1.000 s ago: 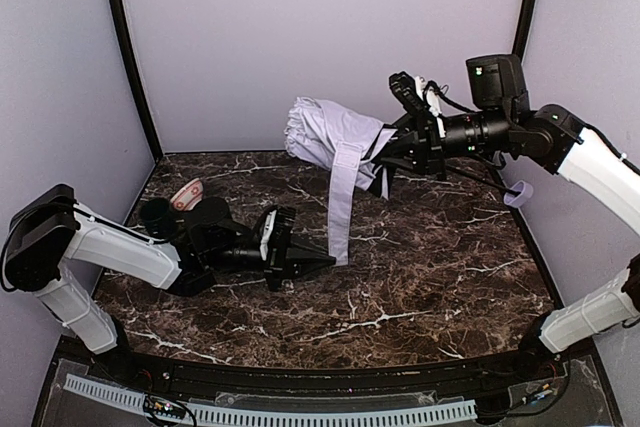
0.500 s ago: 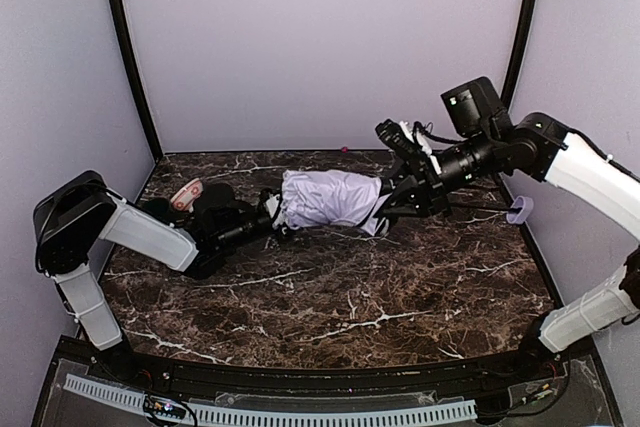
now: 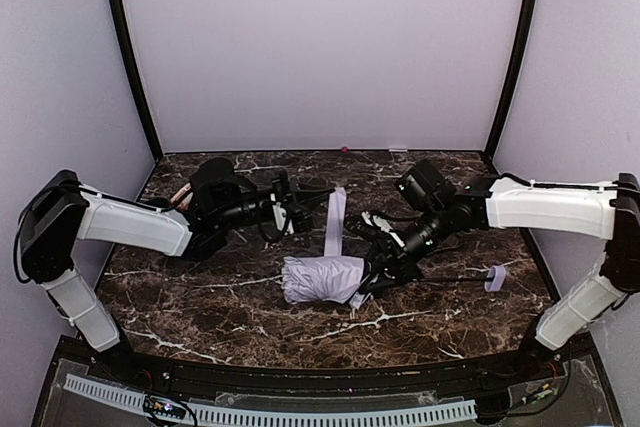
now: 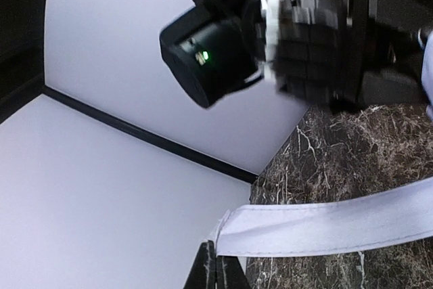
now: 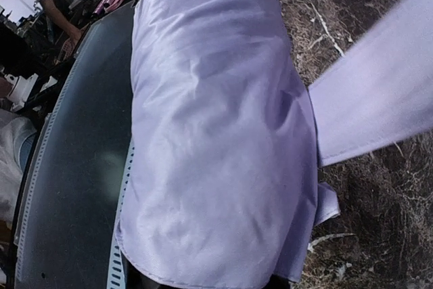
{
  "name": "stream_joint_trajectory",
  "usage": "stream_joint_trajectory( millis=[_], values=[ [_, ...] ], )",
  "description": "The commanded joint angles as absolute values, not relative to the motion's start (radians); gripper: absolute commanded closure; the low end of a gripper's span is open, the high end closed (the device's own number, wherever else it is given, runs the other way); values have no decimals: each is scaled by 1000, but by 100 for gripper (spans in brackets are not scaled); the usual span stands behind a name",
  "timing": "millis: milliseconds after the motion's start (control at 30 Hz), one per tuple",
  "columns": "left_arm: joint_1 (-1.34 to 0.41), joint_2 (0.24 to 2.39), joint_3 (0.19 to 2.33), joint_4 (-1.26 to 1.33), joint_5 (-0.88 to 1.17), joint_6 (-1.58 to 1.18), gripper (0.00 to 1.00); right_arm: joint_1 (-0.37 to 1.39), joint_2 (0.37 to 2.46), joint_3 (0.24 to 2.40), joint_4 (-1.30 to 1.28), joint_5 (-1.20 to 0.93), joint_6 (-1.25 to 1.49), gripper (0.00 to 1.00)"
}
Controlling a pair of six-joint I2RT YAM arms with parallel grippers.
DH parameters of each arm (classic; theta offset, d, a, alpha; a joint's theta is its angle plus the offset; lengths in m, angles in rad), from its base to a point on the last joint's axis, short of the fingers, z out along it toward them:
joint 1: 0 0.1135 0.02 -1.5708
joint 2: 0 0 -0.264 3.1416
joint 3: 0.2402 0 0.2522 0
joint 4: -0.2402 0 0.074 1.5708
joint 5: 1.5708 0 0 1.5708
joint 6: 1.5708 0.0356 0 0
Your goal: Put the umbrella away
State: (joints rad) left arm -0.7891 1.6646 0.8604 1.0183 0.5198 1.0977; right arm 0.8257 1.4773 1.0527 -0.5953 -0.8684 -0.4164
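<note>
The umbrella (image 3: pixel 322 279) is held folded above the marble table, a pale lavender bundle of canopy near the middle. Its thin black shaft runs right to the small lavender knob handle (image 3: pixel 493 279). My right gripper (image 3: pixel 377 267) is shut on the umbrella at the canopy's right end. In the right wrist view the canopy (image 5: pixel 216 133) fills the frame and hides the fingers. The fabric strap (image 3: pixel 334 222) rises from the bundle toward the back. My left gripper (image 3: pixel 322 197) is shut on the strap's end; in the left wrist view the gripper (image 4: pixel 218 265) pinches the strap (image 4: pixel 325 225).
A red-patterned bowl (image 3: pixel 183 192) peeks out behind the left arm at the back left. Lavender walls with black corner posts (image 3: pixel 130 57) enclose the table on three sides. The two arms meet over the table's middle.
The right arm has brought the umbrella lower over the table, nearer the front. The left gripper has swung from the table's front toward the back and now holds the strap's end.
</note>
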Motion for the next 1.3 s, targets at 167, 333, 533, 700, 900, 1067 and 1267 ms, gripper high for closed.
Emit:
stream_joint_trajectory(
  millis=[167, 333, 533, 700, 900, 1067, 1267],
  values=[
    [-915, 1364, 812, 756, 506, 1276, 100, 656, 1638, 971, -267, -839, -36, 100],
    [-926, 1386, 817, 604, 556, 1253, 100, 629, 1770, 1066, -241, -890, -14, 100],
    [-1001, 1520, 878, 474, 404, 1181, 100, 553, 1890, 1073, -205, -947, 24, 100],
    [-1047, 1556, 764, 524, 285, 1013, 100, 529, 1968, 1074, -121, -943, 113, 100],
    [-1063, 1718, 692, 542, 124, 1042, 100, 525, 2057, 1102, -142, -916, 98, 100],
    [-1062, 1815, 723, 502, 135, 1092, 100, 517, 2072, 1104, -162, -888, 92, 100],
    [-1063, 1905, 753, 449, 76, 1165, 100, 517, 2096, 1112, -186, -855, 89, 97]
  ],
)
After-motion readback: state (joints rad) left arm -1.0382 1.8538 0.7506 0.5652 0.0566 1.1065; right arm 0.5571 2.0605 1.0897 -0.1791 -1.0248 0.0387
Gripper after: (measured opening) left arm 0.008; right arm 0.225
